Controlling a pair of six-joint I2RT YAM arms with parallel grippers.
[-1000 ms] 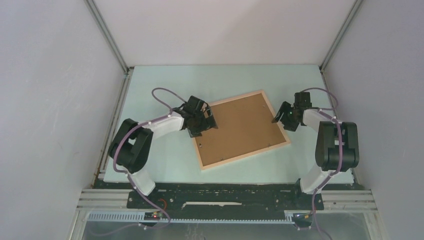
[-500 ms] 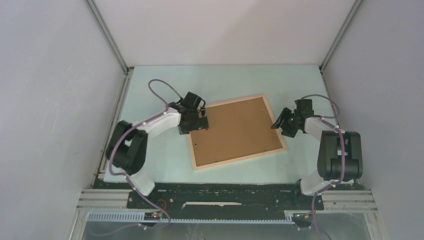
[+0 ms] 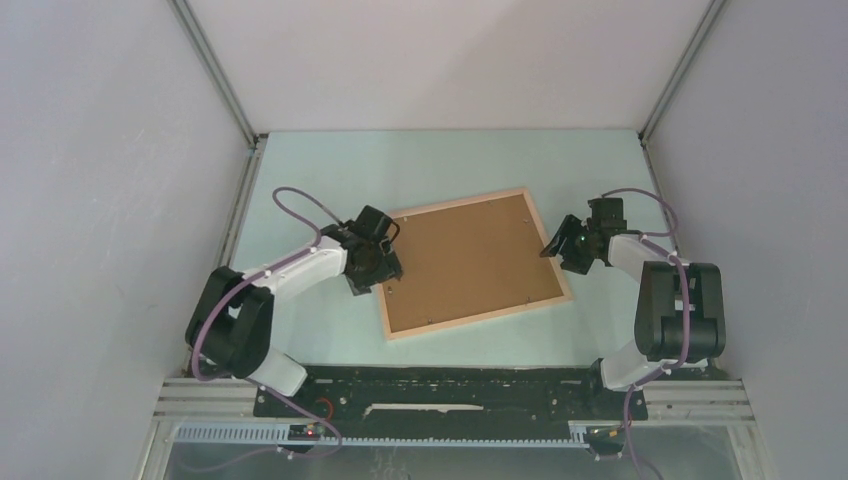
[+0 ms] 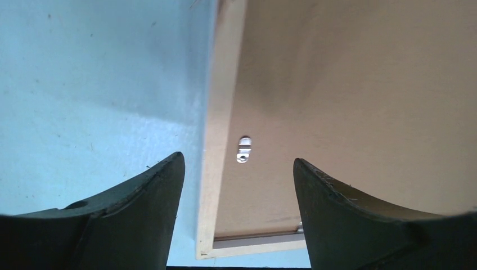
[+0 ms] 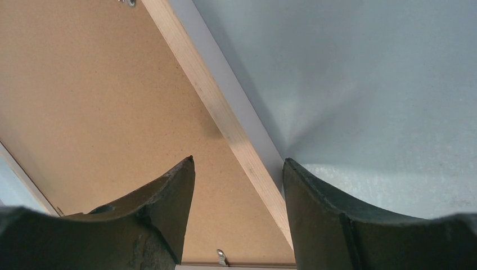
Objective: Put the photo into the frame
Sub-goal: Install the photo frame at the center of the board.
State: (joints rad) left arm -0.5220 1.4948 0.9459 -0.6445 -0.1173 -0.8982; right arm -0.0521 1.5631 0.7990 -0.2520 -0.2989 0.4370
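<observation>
The frame (image 3: 480,318) lies face down on the table, its pale wood rim around a brown board (image 3: 470,262), the photo's back; the picture side is hidden. My left gripper (image 3: 385,268) hovers over the frame's left rail (image 4: 216,140), open, one finger over the table and one over the board (image 4: 349,84). A small metal clip (image 4: 243,149) shows between its fingers. My right gripper (image 3: 553,245) stands open at the right rail (image 5: 225,118), one finger over the board (image 5: 84,84), the other over the table. Neither gripper holds anything.
The pale green table (image 3: 330,180) is walled in by grey panels on three sides. A black rail with the arm bases (image 3: 450,385) runs along the near edge. Another metal clip (image 5: 222,257) sits on the board's edge in the right wrist view.
The frame slid left and turned a little, then stayed put. My left gripper moved toward me along the left rail and its jaws narrowed somewhat. The right gripper shifted slightly toward me.
</observation>
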